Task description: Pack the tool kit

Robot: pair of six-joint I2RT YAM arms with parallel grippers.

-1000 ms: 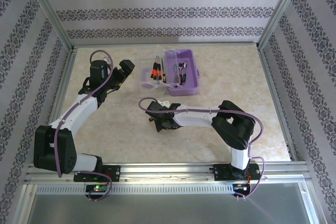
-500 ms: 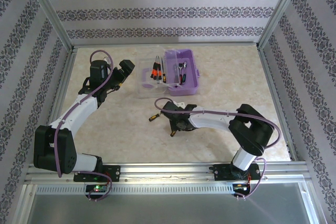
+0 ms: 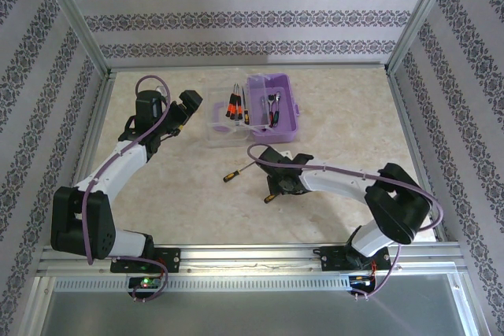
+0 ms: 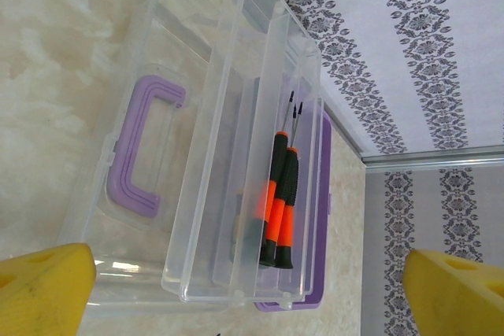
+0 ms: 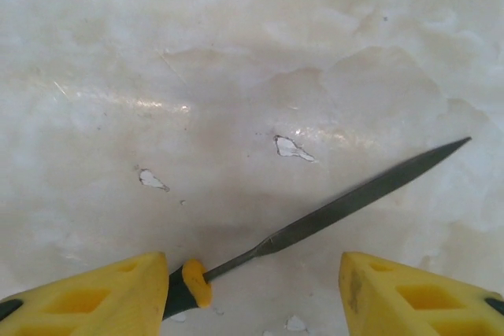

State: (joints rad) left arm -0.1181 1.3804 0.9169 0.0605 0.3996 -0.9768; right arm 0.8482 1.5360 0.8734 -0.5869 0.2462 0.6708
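Right pincer (image 5: pixel 252 289) farther right than a second ago, off the screwdriver (image 3: pixel 231 176), now above a needle file (image 5: pixel 346 202).

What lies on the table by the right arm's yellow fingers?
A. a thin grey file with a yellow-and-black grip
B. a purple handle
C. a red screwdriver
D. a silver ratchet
A: the right wrist view shows a thin file lying flat on the table between the fingers of the open right gripper.

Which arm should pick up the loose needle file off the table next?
Right. The right gripper hangs open directly over the needle file; the left gripper is open beside the tool kit, farther off.
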